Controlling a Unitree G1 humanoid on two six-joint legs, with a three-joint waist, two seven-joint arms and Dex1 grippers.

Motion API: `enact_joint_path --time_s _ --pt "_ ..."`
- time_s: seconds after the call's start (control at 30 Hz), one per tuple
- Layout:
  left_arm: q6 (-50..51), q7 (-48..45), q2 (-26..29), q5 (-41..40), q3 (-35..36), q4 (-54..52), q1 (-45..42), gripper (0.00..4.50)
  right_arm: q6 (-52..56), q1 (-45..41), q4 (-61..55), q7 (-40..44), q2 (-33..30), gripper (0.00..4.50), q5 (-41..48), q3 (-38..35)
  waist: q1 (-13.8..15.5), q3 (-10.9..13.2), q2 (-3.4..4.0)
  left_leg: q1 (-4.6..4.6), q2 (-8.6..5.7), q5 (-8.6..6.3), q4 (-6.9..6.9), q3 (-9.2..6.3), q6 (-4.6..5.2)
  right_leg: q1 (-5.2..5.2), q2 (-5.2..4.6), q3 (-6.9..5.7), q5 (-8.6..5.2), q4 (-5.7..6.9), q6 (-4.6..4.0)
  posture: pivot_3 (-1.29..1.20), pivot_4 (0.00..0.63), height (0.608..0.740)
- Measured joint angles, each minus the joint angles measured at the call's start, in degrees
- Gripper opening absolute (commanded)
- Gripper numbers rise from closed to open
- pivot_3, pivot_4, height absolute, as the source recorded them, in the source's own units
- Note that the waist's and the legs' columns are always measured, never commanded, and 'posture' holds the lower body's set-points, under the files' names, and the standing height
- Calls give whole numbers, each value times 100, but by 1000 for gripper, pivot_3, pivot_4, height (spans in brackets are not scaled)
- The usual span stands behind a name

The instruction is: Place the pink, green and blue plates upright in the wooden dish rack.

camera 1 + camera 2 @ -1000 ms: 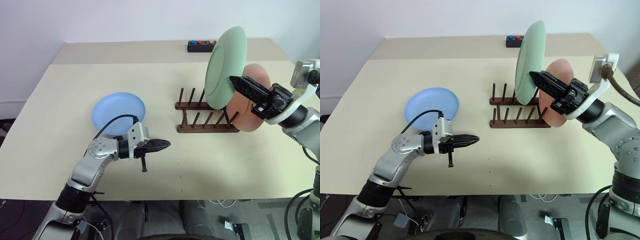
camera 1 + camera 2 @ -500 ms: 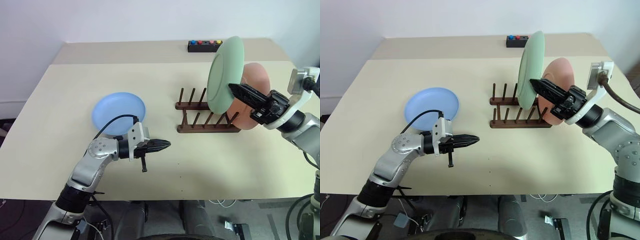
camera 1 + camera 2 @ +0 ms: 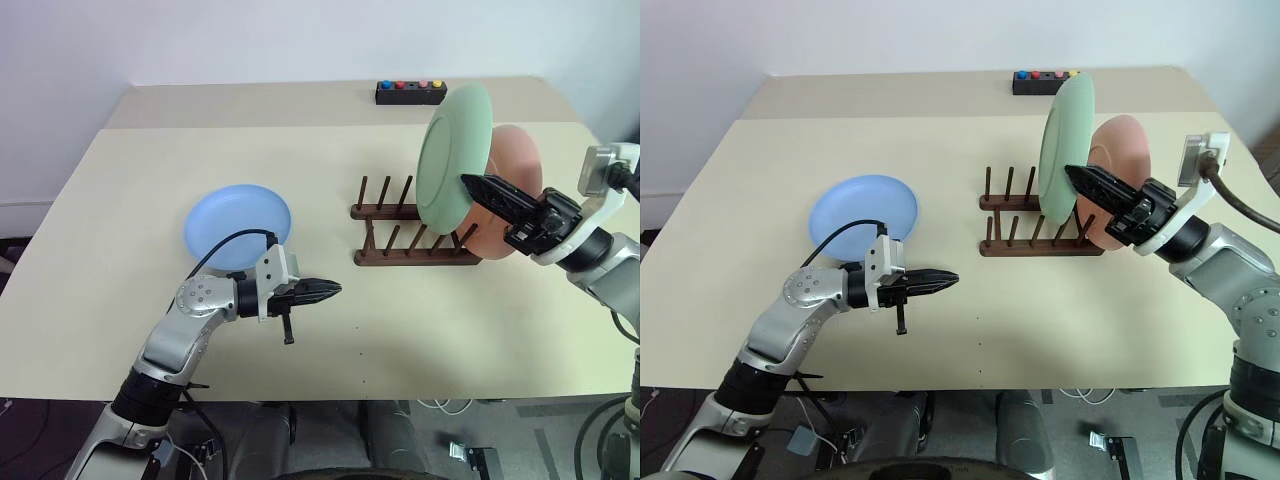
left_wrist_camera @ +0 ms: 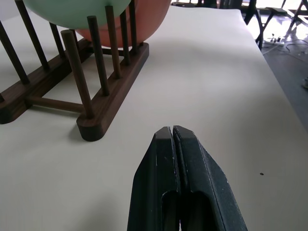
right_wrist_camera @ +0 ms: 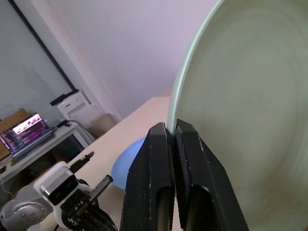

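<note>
A cream table [image 3: 120, 200] is seen carrying the wooden dish rack [image 3: 405, 240], w/ the pink plate [image 3: 512, 165] already stood upright at its far right end. The green plate [image 3: 455, 155] is held on edge over the pegs beside the pink one, its rim pinched by the right gripper [image 3: 478, 186]. The blue plate [image 3: 237, 225] is left flat, well apart from the rack. The left gripper [image 3: 328, 289] is kept pressed together, empty. The plates are judged stiff, light, prob. slick and chippable; rim grips are favoured. Whether the green plate's lower edge is seated yet can't be told.
</note>
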Motion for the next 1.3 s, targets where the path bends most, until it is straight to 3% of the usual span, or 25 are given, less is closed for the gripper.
enact_joint_path --time_s 0.4,0.5,0.6,0.77,1.2,1.3 --pt "-5 -1 -5 37 -1 0 0 0 204 96 159 243 -27 62 -82 -33 -2 0 0 0 0 0 0 0 0 0 0 0 0 0 0 0 150 740" --pt "-5 -1 -6 39 -1 0 0 0 221 95 165 276 -27 890 -130 -33 -1 0 0 0 0 0 0 0 0 0 0 0 0 0 0 0 150 740" --pt "-7 -1 -11 40 -1 0 0 0 220 95 165 293 -27 2323 -198 -33 0 0 0 0 0 0 0 0 0 0 0 0 0 0 0 0 150 740" --pt "-8 -2 -14 41 -2 0 0 0 174 96 163 399 -113 2323 -484 -34 0 0 0 0 0 0 0 0 0 0 0 0 0 0 0 0 150 740" --pt "152 128 -20 -246 320 46 -81 0 -215 279 -319 1285 -1152 2323 -1655 -292 0 1 -2 0 1 0 0 2 0 -1 0 -1 0 -1 1 0 150 740" --pt "387 286 -28 -504 679 195 -235 791 -323 279 -494 1512 -1311 3105 -1811 -370 2 1 -2 -1 0 0 2 2 0 0 0 -2 0 -2 1 0 150 740"
